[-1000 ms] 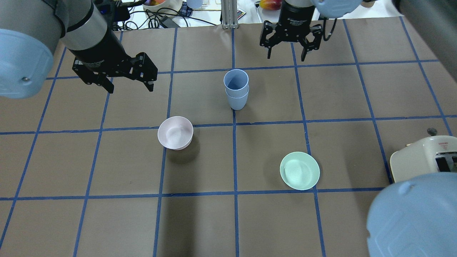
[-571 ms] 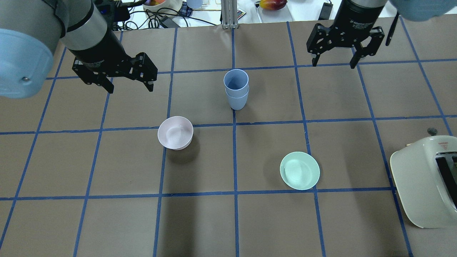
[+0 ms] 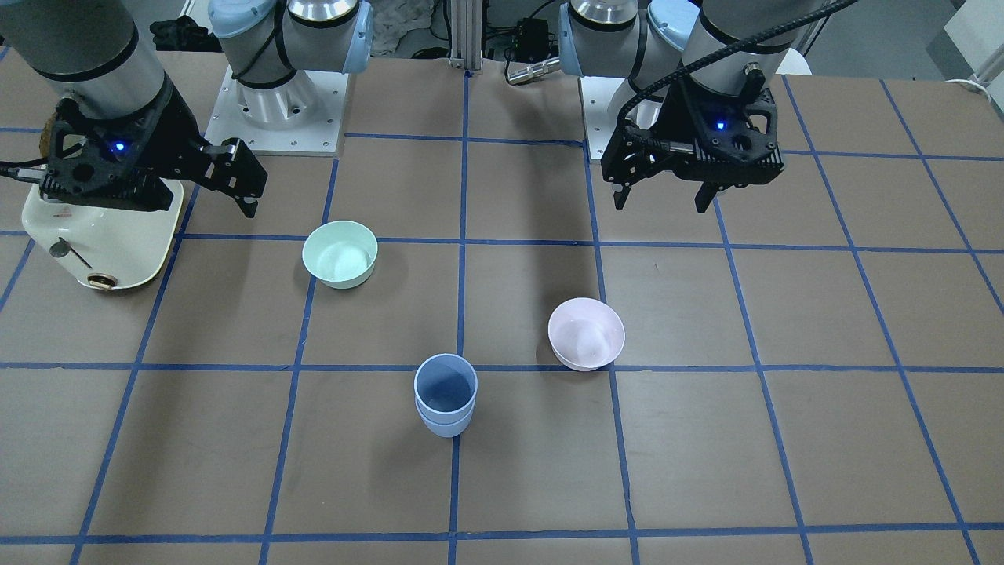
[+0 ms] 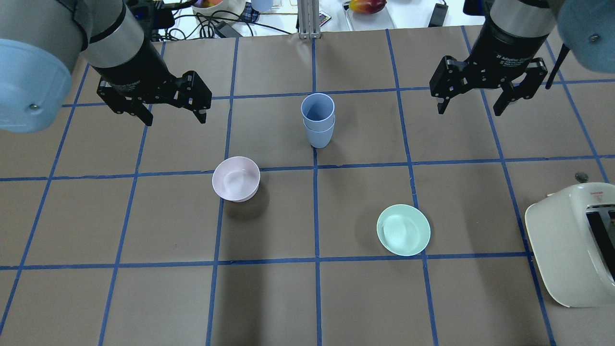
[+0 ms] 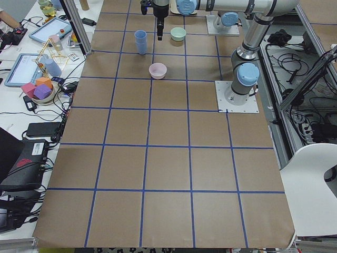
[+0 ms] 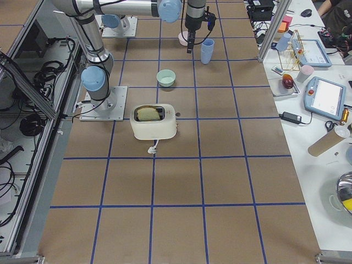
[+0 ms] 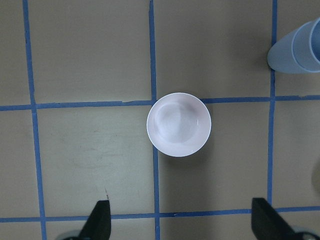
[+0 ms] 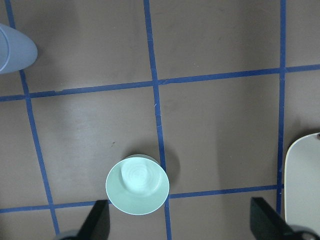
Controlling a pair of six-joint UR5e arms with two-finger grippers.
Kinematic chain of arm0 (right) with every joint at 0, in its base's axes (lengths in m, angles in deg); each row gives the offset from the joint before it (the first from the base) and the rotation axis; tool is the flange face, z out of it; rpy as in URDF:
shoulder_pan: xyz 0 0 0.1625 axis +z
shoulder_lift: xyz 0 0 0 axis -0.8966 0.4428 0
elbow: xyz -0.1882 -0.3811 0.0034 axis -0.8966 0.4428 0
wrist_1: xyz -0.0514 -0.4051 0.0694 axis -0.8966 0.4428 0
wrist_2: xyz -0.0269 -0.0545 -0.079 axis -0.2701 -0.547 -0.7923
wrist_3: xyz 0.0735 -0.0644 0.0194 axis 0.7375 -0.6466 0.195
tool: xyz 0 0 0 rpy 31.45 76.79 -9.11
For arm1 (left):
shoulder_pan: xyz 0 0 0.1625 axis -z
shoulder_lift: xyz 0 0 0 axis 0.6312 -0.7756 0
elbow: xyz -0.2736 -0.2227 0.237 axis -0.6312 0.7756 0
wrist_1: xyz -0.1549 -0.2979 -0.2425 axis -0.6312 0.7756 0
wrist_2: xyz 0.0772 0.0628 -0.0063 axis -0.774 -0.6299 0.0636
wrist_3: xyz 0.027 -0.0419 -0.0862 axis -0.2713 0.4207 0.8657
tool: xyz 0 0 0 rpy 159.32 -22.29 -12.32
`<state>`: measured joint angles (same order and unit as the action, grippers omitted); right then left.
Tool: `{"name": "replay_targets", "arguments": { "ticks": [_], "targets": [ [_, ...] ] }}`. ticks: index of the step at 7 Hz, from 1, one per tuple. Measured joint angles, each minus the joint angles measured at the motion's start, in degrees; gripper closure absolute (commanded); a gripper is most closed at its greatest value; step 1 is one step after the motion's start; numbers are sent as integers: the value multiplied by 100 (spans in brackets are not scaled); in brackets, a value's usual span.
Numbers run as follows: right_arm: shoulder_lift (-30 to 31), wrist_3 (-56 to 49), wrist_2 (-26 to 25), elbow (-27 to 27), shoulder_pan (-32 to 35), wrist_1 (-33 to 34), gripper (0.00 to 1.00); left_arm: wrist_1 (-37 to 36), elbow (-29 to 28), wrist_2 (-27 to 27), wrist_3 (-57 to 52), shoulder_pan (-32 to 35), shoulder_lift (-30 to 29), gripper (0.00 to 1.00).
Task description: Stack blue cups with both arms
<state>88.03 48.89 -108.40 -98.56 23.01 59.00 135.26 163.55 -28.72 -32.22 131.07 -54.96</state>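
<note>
Brown gridded table, blue cups nested, left arm, right arm poised above, jaws spread empty

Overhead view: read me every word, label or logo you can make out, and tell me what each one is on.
"2F Adaptive Gripper": white print on the black body of the right gripper; the smaller lines beneath it are too blurred to read.
White print on the left gripper: too blurred to read.
Small red mark on the toaster: too small to read.
Blue cups, pink bowl, green bowl: no text.
</note>
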Motion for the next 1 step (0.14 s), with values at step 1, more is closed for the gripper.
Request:
{"name": "replay_targets", "arguments": {
  "ticks": [1],
  "targets": [
    [5,17,-15,-25,1,4,0,0,2,-4,0,0,0,0]
  ]
}}
